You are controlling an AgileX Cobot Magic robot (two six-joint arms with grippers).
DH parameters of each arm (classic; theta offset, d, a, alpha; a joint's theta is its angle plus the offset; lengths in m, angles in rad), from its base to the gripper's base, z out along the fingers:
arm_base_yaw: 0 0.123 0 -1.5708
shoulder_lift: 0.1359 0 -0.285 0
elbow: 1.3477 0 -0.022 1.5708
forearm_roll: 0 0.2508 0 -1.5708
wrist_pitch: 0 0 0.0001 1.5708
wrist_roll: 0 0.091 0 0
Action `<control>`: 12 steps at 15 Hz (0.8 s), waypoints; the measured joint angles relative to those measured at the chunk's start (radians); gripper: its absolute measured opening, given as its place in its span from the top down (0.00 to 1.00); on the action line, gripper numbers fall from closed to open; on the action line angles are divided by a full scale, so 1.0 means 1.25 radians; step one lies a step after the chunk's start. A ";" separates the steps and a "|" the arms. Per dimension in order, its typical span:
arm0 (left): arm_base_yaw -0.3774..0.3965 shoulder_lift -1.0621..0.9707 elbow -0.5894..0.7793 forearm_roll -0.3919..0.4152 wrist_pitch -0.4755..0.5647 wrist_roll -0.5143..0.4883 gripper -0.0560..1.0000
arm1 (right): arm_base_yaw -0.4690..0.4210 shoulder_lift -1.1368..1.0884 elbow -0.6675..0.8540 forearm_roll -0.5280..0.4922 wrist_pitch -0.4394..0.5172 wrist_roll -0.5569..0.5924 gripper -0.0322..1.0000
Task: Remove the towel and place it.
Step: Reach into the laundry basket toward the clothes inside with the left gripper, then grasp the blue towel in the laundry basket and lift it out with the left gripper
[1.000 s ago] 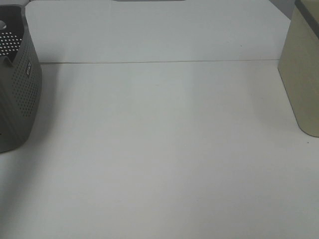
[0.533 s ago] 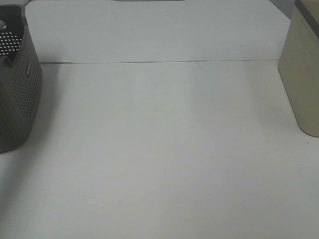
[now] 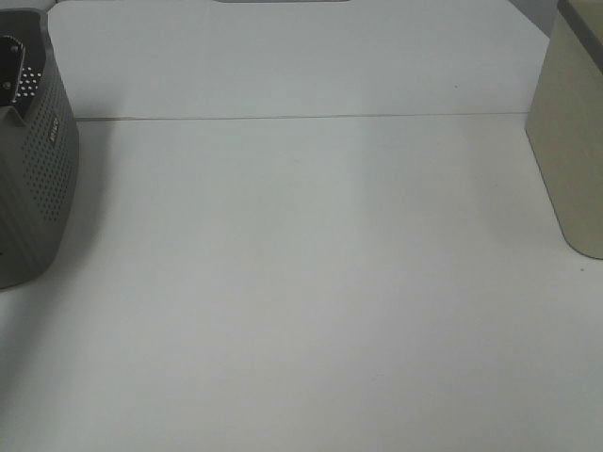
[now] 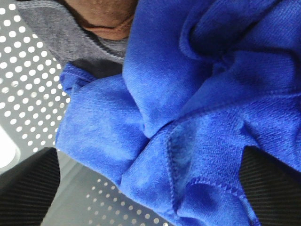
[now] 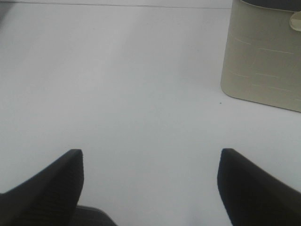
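The towel (image 4: 188, 108), royal blue and plush, lies crumpled in the grey perforated basket (image 4: 28, 94), and only the left wrist view shows it. My left gripper (image 4: 148, 155) is down inside the basket, open, with one dark finger (image 4: 28, 188) on each side of a towel fold. In the high view the basket (image 3: 42, 188) stands at the table's left edge, and a dark part of my left arm (image 3: 11, 71) shows above its rim. My right gripper (image 5: 150, 153) hangs open over bare white table with nothing between its fingers.
A grey cloth (image 4: 56, 33) and a brown cloth (image 4: 103, 14) lie in the basket beside the towel. A beige bin (image 3: 570, 141) stands at the table's right edge, and the right wrist view shows this beige bin (image 5: 263, 56) ahead of the gripper. A seam (image 3: 301, 118) crosses the white table.
A dark part of my left arm has come into the high view above the basket's rim. The rest of the table looks the same.
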 joint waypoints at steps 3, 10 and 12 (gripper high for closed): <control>0.000 0.019 0.000 0.011 -0.021 0.000 0.05 | 0.000 0.000 0.000 0.000 0.000 0.000 0.23; 0.046 0.032 -0.001 -0.014 -0.029 0.011 0.05 | 0.000 0.000 0.000 0.000 0.000 0.000 0.23; 0.046 0.033 -0.001 -0.044 -0.040 0.034 0.06 | 0.000 0.000 0.000 0.000 0.000 0.000 0.23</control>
